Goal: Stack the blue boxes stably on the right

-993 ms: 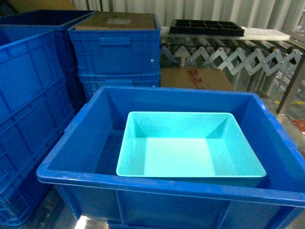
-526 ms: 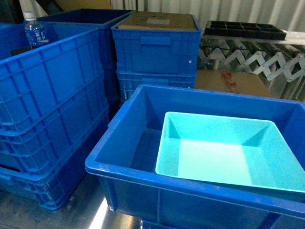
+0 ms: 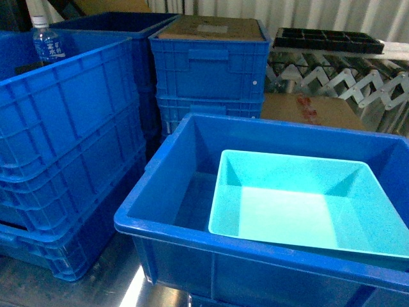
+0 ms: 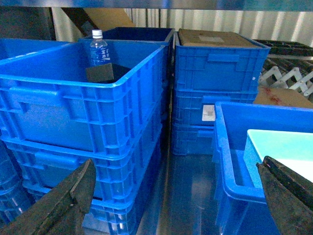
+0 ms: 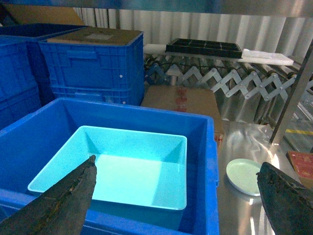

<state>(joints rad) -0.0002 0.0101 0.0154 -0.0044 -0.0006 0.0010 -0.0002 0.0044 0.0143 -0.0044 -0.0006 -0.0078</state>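
Turquoise tub [image 3: 307, 201] is sitting inside the dark blue bin [image 3: 166, 185], towards its right. Both the left gripper [image 4: 176, 205] and the right gripper [image 5: 176, 205] are hanging wide apart, holding nothing. Gripping opposite rims evenly should keep it level.

A pale corrugated wall [image 5: 195, 24] runs across the back, well beyond the pincer tips. Before it stands an accordion roller conveyor [image 5: 220, 81] carrying a black divided tray [image 5: 203, 47]. A brown cardboard box [image 5: 181, 100] sits under the conveyor. The shiny metal floor [image 5: 244, 142] reflects light, and a pale round plate [image 5: 244, 176] lies on it just left of the right-hand pincer tip. Dark blue ribbed crates [image 4: 98, 122] stand stacked ahead on the left, one holding a water bottle [image 4: 99, 47].
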